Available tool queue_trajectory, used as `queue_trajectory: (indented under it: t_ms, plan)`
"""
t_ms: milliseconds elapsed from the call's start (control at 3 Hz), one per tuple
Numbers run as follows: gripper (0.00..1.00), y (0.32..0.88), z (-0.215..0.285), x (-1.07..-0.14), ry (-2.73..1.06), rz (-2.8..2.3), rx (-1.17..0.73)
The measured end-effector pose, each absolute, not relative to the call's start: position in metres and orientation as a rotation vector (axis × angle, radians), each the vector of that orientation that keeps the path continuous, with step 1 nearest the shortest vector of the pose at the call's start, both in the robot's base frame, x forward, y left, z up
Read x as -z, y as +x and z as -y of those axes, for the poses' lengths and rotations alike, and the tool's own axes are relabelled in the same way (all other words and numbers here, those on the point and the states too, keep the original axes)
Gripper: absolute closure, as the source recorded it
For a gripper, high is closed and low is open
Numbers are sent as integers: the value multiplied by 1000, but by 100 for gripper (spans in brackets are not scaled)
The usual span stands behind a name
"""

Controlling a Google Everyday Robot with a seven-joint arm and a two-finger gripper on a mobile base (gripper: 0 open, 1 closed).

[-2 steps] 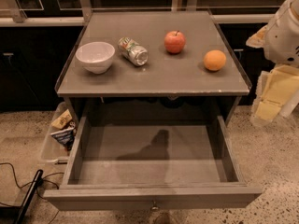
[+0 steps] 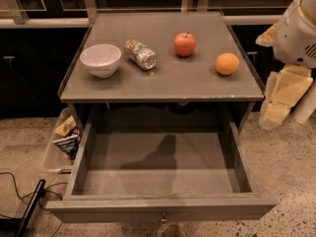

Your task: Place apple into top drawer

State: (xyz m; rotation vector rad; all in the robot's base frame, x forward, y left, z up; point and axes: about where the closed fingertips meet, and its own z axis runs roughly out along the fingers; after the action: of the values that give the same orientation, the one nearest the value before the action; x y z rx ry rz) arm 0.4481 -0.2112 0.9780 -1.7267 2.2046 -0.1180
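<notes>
Nothing's really moved: gripper (image 2: 282, 97) still parked aside, can't tell its grip. The apple (image 2: 184, 44) sits untouched well to its left, and the top drawer (image 2: 163, 209) is open, waiting.

Apple (image 2: 184, 44) on cabinet top (image 2: 163, 80), hand (image 2: 279, 101) at right.

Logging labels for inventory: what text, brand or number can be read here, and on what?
Nothing can be read.
Can lying on the cabinet top: label too blurred.
Snack packets in the bin left of the top drawer: print too blurred.
Hand, off the cabinet top's right edge: no markings visible.
</notes>
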Motion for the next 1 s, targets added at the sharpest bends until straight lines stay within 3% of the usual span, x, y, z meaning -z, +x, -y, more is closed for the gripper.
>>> queue_trajectory:
  t_ms: [667,1000]
  plan:
    - [0,518,213,-966,-1708,-2099,95]
    - [0,582,217,-950,-1694,-1994,54]
